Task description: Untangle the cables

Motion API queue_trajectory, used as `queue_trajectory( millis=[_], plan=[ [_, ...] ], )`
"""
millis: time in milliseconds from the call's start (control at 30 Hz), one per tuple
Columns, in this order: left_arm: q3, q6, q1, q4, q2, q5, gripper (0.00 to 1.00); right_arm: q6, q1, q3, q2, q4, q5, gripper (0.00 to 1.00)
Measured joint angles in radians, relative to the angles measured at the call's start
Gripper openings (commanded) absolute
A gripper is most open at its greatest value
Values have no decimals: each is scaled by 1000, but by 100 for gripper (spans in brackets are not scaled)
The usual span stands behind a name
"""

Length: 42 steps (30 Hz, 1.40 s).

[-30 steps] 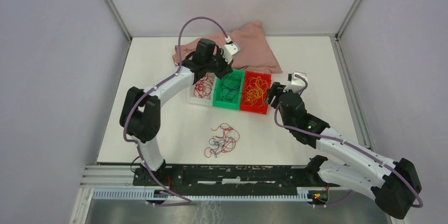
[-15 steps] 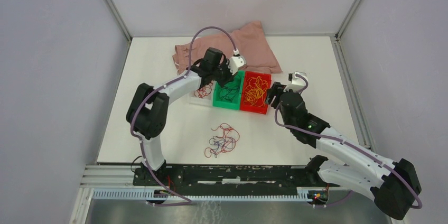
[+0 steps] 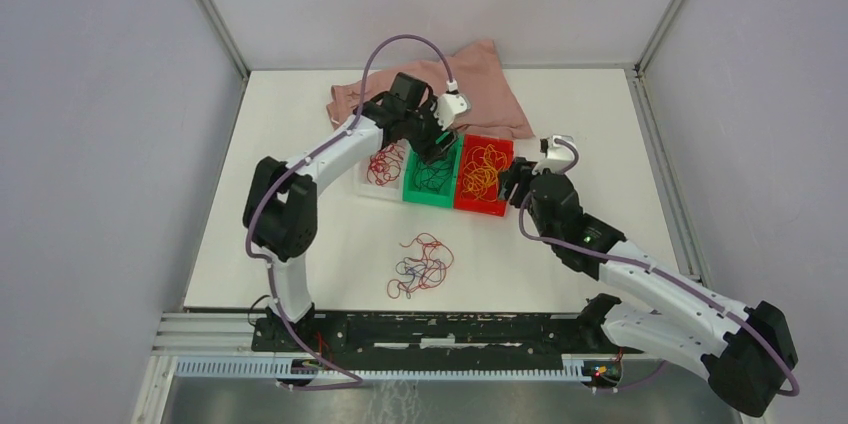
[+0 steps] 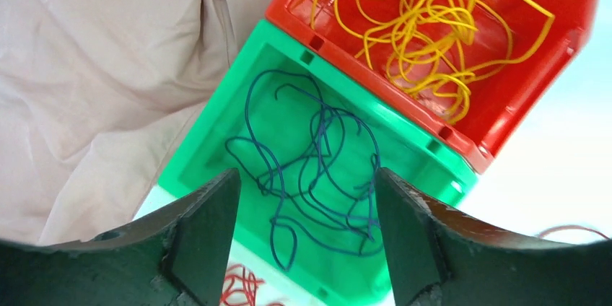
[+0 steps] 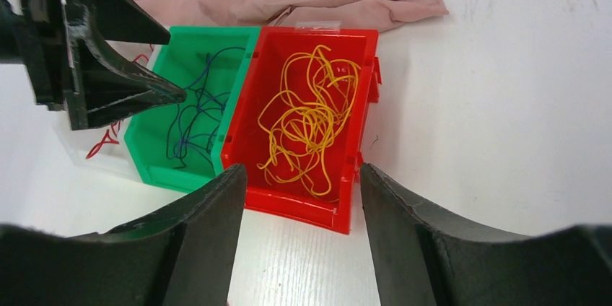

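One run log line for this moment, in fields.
left gripper: open, above green plastic bin of dark blue cables | right gripper: open, facing red plastic bin of yellow cables | tangled red-and-blue cable clump: on table

Left end effector (image 4: 303,190) and right end effector (image 5: 301,176), jaws spread

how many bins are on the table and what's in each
3, side by side: clear bin on the left with red cables, green bin in the middle with dark blue cables, red bin on the right with yellow cables. None seem hidden.
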Motion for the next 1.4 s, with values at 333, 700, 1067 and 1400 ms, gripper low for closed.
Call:
queue_trajectory(
  millis=[333, 700, 1067, 1400],
  plan=[
    [198, 0, 38, -348, -140, 84, 89, -11, 1, 27, 132, 8, -283, 61],
    [102, 5, 135, -559, -386, 142, 89, -30, 201, 23, 409, 68, -544, 54],
    [11, 11, 138, -610, -473, 185, 88, -115, 273, 70, 612, 84, -485, 44],
    [-19, 9, 138, -561, -505, 186, 87, -173, 326, 102, 655, 76, -348, 0]
  ],
)
